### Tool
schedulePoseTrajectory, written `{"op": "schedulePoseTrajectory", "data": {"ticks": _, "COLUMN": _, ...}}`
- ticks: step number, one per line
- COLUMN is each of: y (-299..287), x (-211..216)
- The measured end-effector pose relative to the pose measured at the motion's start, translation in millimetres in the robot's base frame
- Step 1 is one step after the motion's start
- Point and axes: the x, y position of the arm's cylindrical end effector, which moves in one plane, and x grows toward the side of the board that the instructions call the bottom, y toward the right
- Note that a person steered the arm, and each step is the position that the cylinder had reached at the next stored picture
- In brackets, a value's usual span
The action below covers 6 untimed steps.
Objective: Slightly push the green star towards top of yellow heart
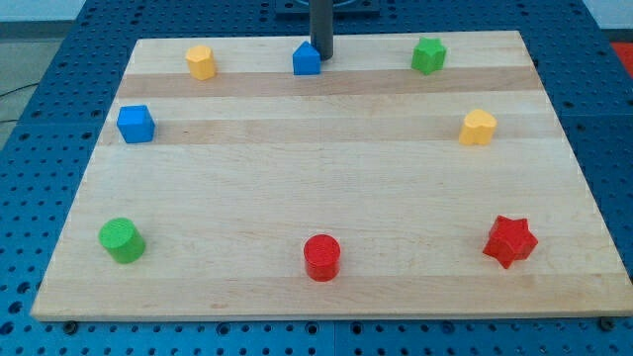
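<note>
The green star (428,54) sits near the board's top edge, right of centre. The yellow heart (478,128) lies below it and a little to the right, near the right edge. My tip (322,56) stands at the top centre of the board, right against the upper right side of a blue block with a pointed top (307,59). The tip is well to the left of the green star, with bare wood between them.
A yellow hexagon-like block (201,61) is at the top left and a blue cube (135,124) at the left edge. A green cylinder (122,240), a red cylinder (321,257) and a red star (509,240) line the bottom. The wooden board (316,178) lies on a blue pegboard.
</note>
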Motion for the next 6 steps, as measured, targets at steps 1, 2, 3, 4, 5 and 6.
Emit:
{"op": "schedulePoseTrajectory", "data": {"ticks": 1, "y": 7.6, "x": 0.1}}
{"op": "schedulePoseTrajectory", "data": {"ticks": 2, "y": 42.0, "x": 17.3}}
{"op": "schedulePoseTrajectory", "data": {"ticks": 3, "y": 44.9, "x": 37.6}}
{"op": "schedulePoseTrajectory", "data": {"ticks": 4, "y": 52.4, "x": 64.1}}
{"op": "schedulePoseTrajectory", "data": {"ticks": 5, "y": 52.1, "x": 50.4}}
{"op": "schedulePoseTrajectory", "data": {"ticks": 6, "y": 51.6, "x": 50.4}}
